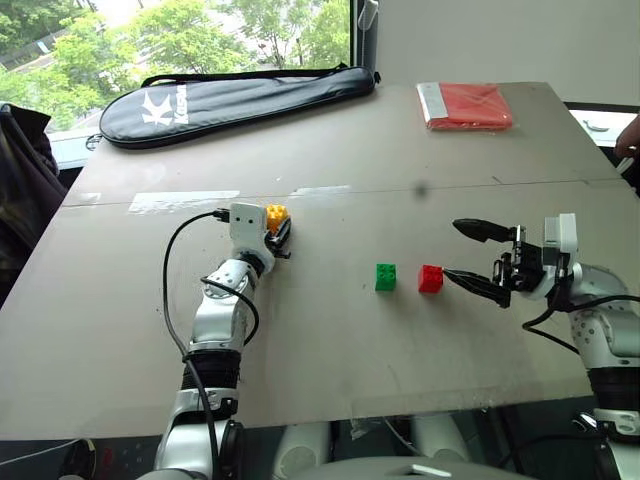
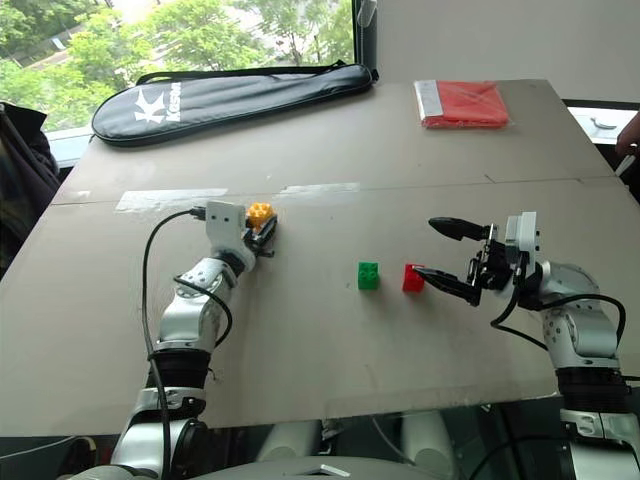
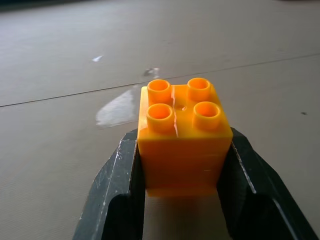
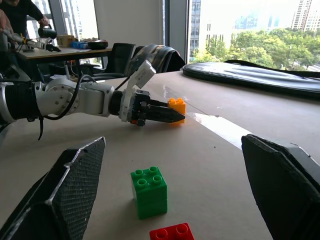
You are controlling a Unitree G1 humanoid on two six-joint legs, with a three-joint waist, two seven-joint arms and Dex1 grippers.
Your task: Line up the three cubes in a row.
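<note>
The yellow cube (image 1: 276,214) sits on the table at centre left, and my left gripper (image 1: 281,231) is shut on it; in the left wrist view both black fingers (image 3: 122,185) press its sides (image 3: 182,140). The green cube (image 1: 385,277) and the red cube (image 1: 430,278) stand side by side, a small gap apart, near the table's middle. My right gripper (image 1: 472,257) is open just right of the red cube, its lower fingertip close to that cube, nothing between its fingers. The right wrist view shows the green cube (image 4: 149,191), the red cube's top (image 4: 172,233) and the left gripper (image 4: 172,114).
A long dark racket bag (image 1: 230,100) lies along the table's far left edge. A flat red packet (image 1: 465,105) rests at the far right. A taped seam (image 1: 330,192) crosses the table. A person's hand (image 1: 628,138) shows at the right edge.
</note>
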